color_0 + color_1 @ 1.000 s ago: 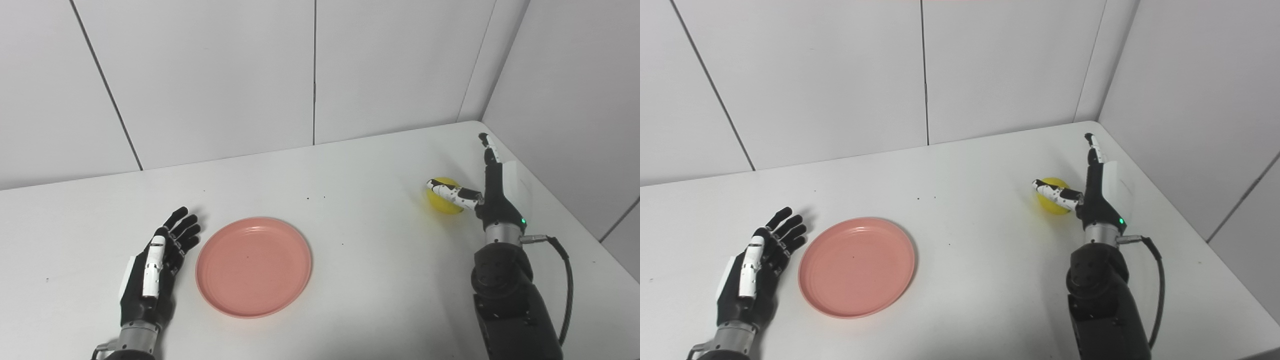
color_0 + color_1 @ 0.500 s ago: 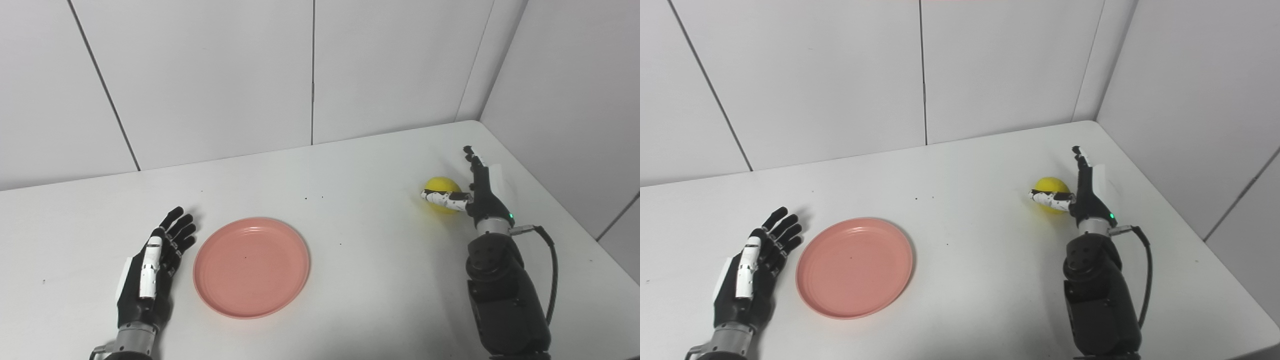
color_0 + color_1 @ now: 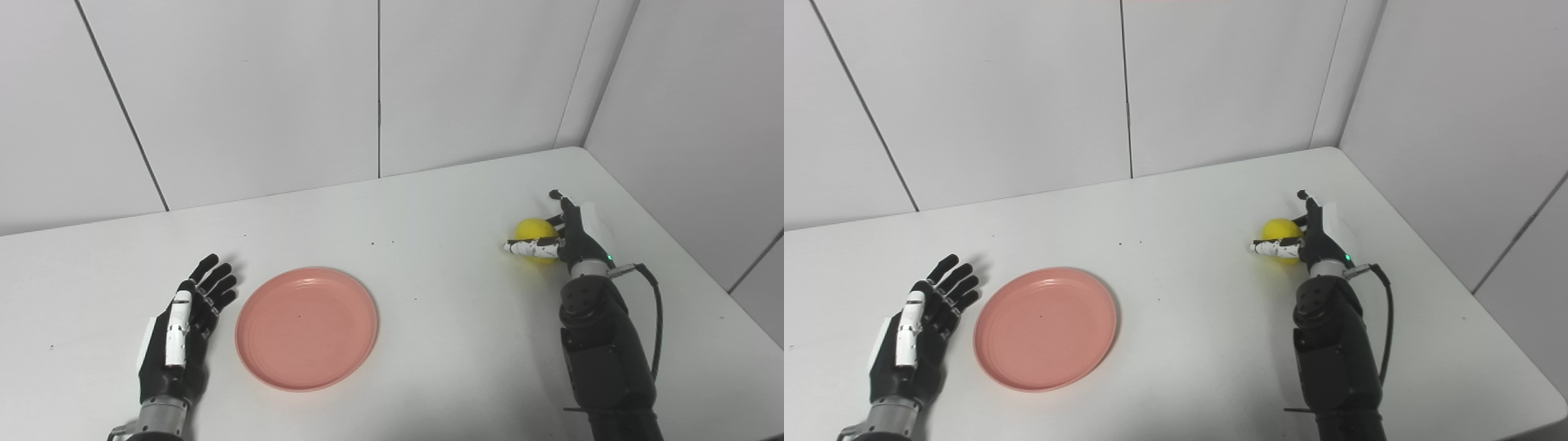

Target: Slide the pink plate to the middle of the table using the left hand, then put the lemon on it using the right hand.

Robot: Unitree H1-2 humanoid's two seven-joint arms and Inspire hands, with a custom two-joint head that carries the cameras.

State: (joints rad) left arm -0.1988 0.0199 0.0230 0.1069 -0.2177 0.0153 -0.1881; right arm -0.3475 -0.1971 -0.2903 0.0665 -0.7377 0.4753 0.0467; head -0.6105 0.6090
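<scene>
Round yellow lemon [image 3: 534,234] partly hidden — the right robot hand [image 3: 566,236] covers its right side and the white thumb crosses its lower front, so its underside and any contact with the white tabletop [image 3: 429,343] can't be judged. Whether the fingers actually press on the lemon: cannot tell; they are mostly behind the palm. Right forearm cut off by the bottom edge in both views. Left robot hand [image 3: 180,334] seen from the thumb side, palm side hidden; its wrist runs out of the bottom edge. Tabletop cropped at the left, bottom and right — near edge out of view. Dark specks on the tabletop too small to identify.
</scene>
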